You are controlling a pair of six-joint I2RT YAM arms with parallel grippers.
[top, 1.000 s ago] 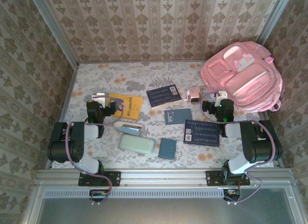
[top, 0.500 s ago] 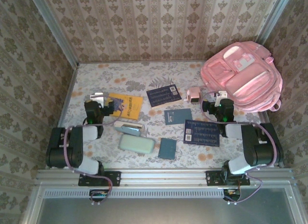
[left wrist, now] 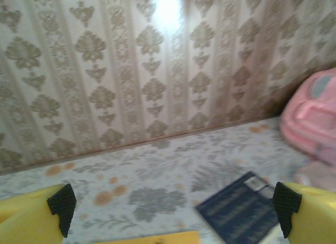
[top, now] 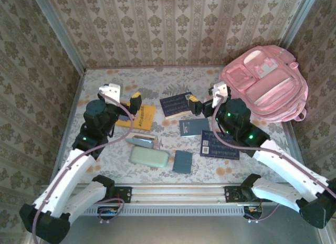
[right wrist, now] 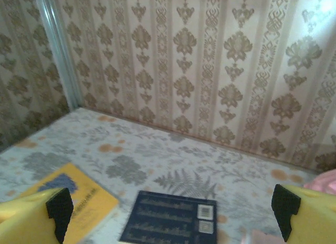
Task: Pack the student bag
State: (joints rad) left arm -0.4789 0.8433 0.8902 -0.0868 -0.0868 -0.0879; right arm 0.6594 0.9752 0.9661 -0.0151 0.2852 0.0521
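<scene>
Arms: both lifted off their folded rest and now stretched over the table (top: 152,78)
left gripper (top: 123,94): wide open, empty, above the yellow book (top: 144,116)
right gripper (top: 206,97): wide open, empty, near the bag
student bag (top: 265,86): same spot, far right corner

No wording can be read. Pale print lines and a square code are seen on the dark blue book (right wrist: 170,219) at lower centre, and blurred print on the yellow book (right wrist: 73,199) at lower left.
</scene>
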